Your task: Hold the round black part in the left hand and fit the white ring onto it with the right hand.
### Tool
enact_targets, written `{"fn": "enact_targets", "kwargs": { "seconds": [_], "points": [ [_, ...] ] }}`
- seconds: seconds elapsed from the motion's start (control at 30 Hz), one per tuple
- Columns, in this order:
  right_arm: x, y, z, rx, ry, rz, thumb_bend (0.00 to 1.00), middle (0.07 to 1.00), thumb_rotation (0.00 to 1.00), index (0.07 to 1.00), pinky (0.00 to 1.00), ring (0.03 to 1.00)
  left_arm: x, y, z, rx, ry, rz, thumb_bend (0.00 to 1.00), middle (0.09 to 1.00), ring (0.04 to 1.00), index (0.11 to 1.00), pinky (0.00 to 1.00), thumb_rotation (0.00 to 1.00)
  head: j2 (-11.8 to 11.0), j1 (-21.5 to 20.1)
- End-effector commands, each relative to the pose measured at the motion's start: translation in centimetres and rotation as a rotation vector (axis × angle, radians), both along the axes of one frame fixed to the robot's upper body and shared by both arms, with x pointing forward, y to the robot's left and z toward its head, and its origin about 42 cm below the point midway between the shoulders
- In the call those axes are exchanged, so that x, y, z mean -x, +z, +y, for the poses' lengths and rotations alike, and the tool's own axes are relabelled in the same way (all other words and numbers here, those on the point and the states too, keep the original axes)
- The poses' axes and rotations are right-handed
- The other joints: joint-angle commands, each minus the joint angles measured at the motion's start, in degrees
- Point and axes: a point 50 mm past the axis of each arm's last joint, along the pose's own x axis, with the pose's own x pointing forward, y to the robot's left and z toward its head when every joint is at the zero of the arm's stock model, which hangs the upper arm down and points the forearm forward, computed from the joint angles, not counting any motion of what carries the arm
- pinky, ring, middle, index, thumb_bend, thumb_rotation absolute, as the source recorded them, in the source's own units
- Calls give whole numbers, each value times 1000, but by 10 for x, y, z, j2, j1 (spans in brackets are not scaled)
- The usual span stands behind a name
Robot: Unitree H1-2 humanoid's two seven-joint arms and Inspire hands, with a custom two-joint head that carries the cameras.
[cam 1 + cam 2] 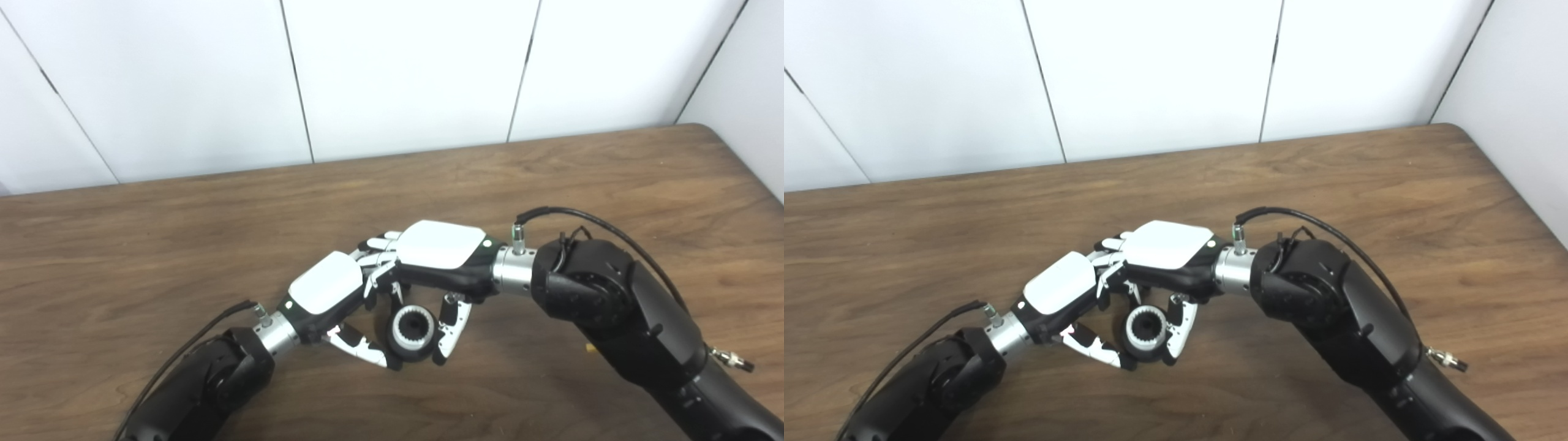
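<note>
The round black part (411, 355) stands on the wooden table (184, 245) near the front middle. The white ring (398, 334), toothed on the inside, sits in its top. My left hand (327, 291) comes in from the left: its thumb (361, 349) presses the part's left side and its fingers curl round the far side. My right hand (438, 245) comes in from the right above it: its thumb (450, 324) lies against the right side of the ring and part, and its fingers curl over the far rim. The two hands' fingers overlap behind the part.
Both forearms lie low over the front of the table (1335, 177). A small yellow bit (590, 347) shows on the table under my right forearm. White wall panels stand behind the table's far edge, and its right corner is rounded.
</note>
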Motion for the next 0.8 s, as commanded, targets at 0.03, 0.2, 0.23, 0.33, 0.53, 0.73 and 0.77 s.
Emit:
{"fn": "enact_targets", "kwargs": {
  "seconds": [0.03, 0.2, 0.23, 0.33, 0.53, 0.73, 0.77],
  "points": [
    [-1, 19, -9, -114, -40, -82, 1000, 1000, 202, 807, 1000, 1000, 2, -10, 10, -76, -3, 20, 524, 725, 891, 483, 1000, 52, -1, -2],
    [-10, 2, -37, -230, -203, -65, 877, 999, 342, 884, 1000, 1000, 0, -10, 18, -82, 7, 15, 524, 717, 892, 483, 1000, 52, -4, -2],
    [-10, -3, -42, -237, -228, -59, 821, 1000, 390, 899, 1000, 1000, 0, -9, 20, -81, 9, 14, 524, 715, 887, 483, 1000, 52, -4, -2],
    [-9, -15, -52, -256, -283, -40, 756, 999, 469, 910, 1000, 1000, -1, -9, 25, -82, 14, 12, 524, 715, 884, 483, 1000, 53, -5, -2],
    [-2, -29, -62, -310, -360, -20, 718, 1000, 519, 900, 1000, 1000, -1, -8, 32, -79, 20, 16, 524, 709, 880, 483, 1000, 52, -9, -5],
    [4, -43, -70, -402, -436, -6, 658, 1000, 560, 887, 927, 1000, -2, -7, 39, -73, 32, 22, 524, 709, 880, 483, 1000, 52, -17, -20],
    [5, -46, -71, -414, -453, 2, 641, 1000, 572, 888, 924, 1000, -2, -7, 41, -70, 36, 21, 524, 709, 880, 483, 1000, 52, -19, -23]
  ]
}}
